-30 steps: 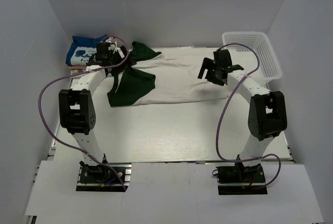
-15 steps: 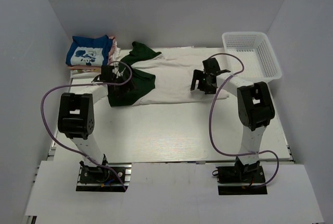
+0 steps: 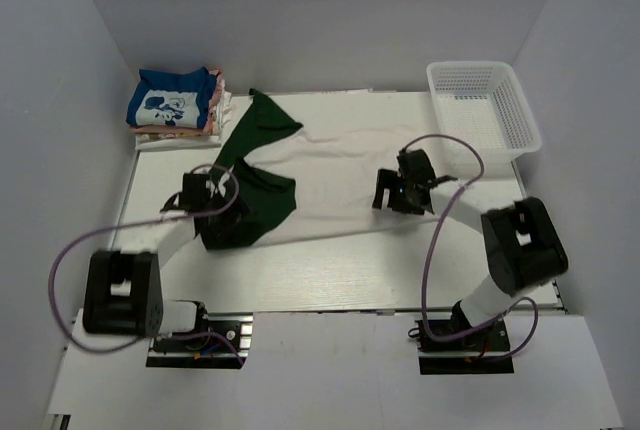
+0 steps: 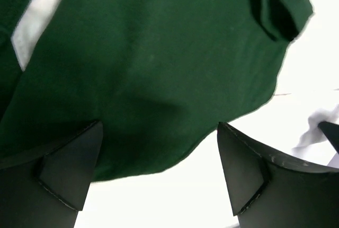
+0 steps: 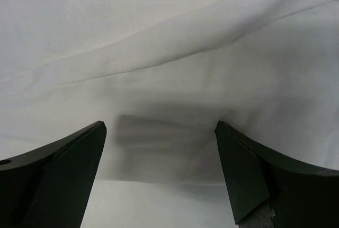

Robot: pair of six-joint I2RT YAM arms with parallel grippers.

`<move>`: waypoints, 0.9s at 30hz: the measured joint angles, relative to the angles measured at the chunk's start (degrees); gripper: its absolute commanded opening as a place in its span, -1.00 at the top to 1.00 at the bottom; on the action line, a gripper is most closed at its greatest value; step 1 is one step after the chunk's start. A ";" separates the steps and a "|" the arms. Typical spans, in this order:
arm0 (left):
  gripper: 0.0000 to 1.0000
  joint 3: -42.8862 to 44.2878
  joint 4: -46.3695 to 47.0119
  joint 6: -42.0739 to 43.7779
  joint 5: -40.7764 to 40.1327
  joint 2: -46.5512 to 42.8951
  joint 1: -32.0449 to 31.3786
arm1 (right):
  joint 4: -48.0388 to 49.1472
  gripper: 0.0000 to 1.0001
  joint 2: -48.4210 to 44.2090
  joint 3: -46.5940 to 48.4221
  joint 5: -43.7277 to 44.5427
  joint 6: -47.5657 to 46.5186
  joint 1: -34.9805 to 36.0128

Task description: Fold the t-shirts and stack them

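Note:
A cream t-shirt (image 3: pixel 340 165) with dark green sleeves lies spread on the table, its green sleeve end to the left. My left gripper (image 3: pixel 205 197) is open, low over the cream shirt's green near left part. In the left wrist view the green cloth (image 4: pixel 143 63) fills the upper frame, and its hem runs between my open gripper's (image 4: pixel 159 151) fingers. My right gripper (image 3: pixel 400 192) is open over the cream shirt's near right part. The right wrist view shows cream cloth (image 5: pixel 169 53) and its near edge between my open gripper's (image 5: pixel 159 151) fingers. A blue t-shirt (image 3: pixel 170 100) tops a folded stack with pinkish ones at the back left.
A white plastic mesh basket (image 3: pixel 505 125) stands at the back right. Purple cables loop from both arms. White table surface (image 3: pixel 330 270) shows between the spread shirt and the arm bases.
Both grippers have moved from the back of the table toward the near side. The green and cream shirt now lies stretched farther toward the near edge.

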 measured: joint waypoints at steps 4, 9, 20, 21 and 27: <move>-0.99 -8.59 -14.82 -3.93 -3.34 -20.02 -0.55 | -3.15 -0.81 -10.91 -9.86 -0.17 0.28 3.58; -0.99 -10.03 -22.84 -7.37 -1.38 -41.62 -0.70 | -8.46 -0.81 -22.73 -16.17 0.35 -0.55 7.61; -0.99 -5.40 -10.54 -4.98 7.02 -22.32 -2.69 | 0.20 -0.81 -34.01 -16.31 1.73 -2.32 8.55; -0.99 -4.70 -9.64 -4.50 7.06 -19.65 -3.26 | 1.11 -0.81 -34.01 -16.31 1.88 -2.08 8.55; -0.99 3.32 -6.62 -1.07 5.22 -7.06 -6.03 | 2.97 -0.81 -31.36 -15.56 4.42 -1.62 8.52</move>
